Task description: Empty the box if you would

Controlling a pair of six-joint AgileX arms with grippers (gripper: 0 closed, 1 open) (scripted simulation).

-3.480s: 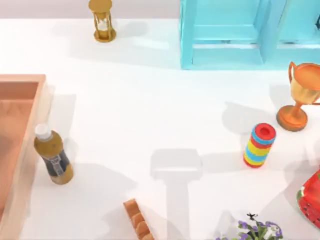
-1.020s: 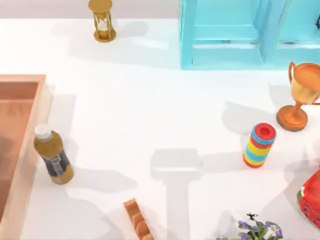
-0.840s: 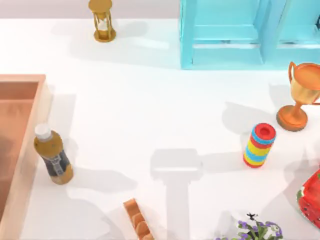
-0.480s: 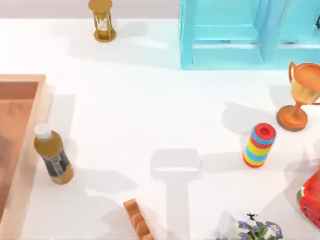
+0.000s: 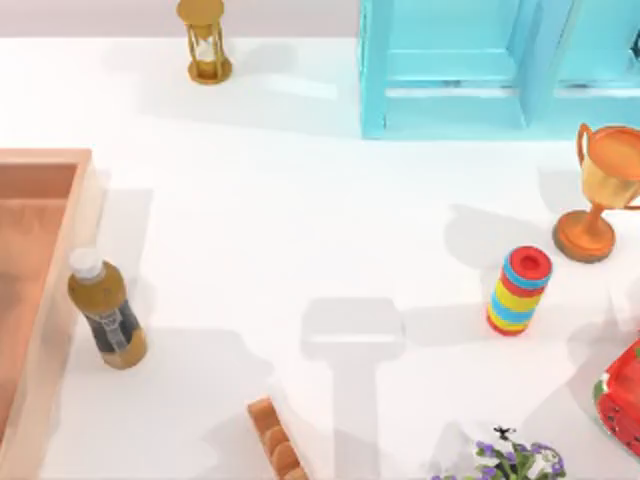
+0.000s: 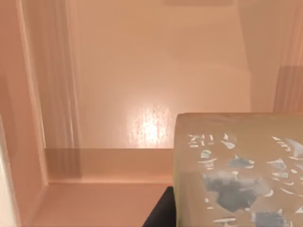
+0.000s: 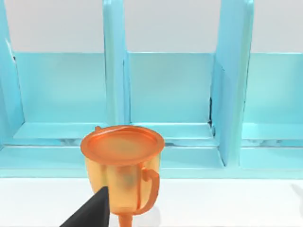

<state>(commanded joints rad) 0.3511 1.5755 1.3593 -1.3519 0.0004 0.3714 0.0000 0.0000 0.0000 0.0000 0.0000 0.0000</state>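
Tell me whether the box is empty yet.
Empty, as far as I can see. The left wrist view shows a pale speckled block held in my left gripper, above the box. The bottle stands outside, beside its wall.

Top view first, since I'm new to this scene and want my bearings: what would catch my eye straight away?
The turquoise cabinet at the table's far edge stands out most, with an orange-gold trophy in front of it to the right. At the left edge sits the big terracotta box, and a brown bottle with a white cap stands just outside its wall. A striped ring stack adds bright colour right of centre.
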